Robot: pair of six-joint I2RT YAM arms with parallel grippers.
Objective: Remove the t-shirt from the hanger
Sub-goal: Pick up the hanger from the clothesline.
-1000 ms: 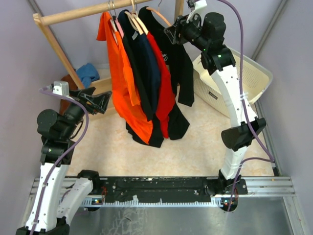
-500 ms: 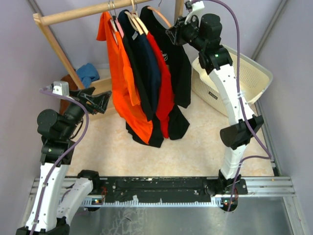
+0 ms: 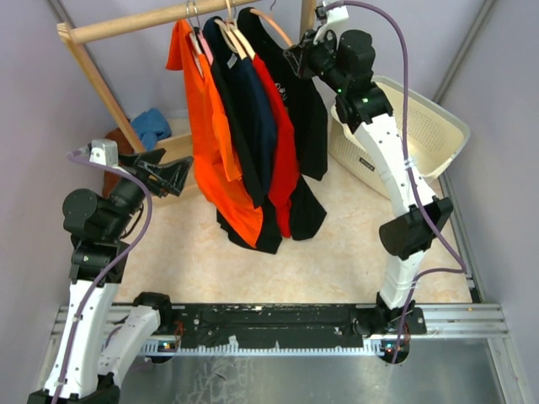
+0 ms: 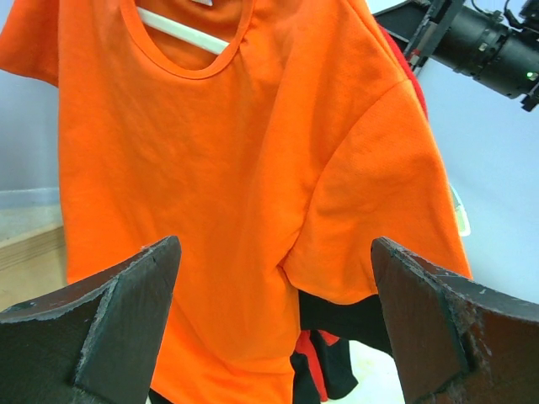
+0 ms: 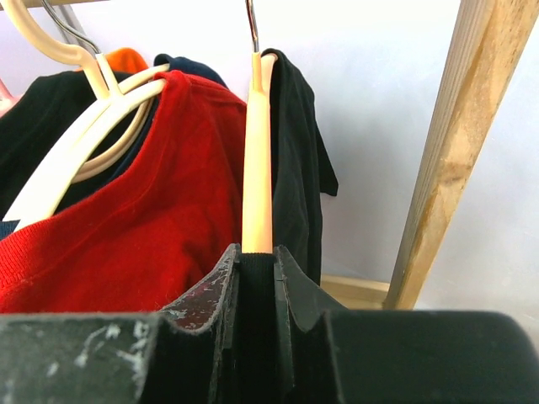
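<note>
Black t-shirt [image 5: 295, 151] pinched by right tool [image 5: 257, 259], clear only wrist-side.

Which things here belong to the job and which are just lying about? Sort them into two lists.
Job: black t-shirt, peach hanger, right hand closed on the shirt, wooden rail.

Lying about: orange t-shirt, red t-shirt, navy t-shirt, white basket, blue cloth.

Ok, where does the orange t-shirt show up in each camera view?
Top external: orange t-shirt, upper left of centre, leftmost on the rail.
Left wrist: fills most of the picture.
Right wrist: only a sliver at top left, behind the hangers.
Shared landmark: the red t-shirt, in all three views.
</note>
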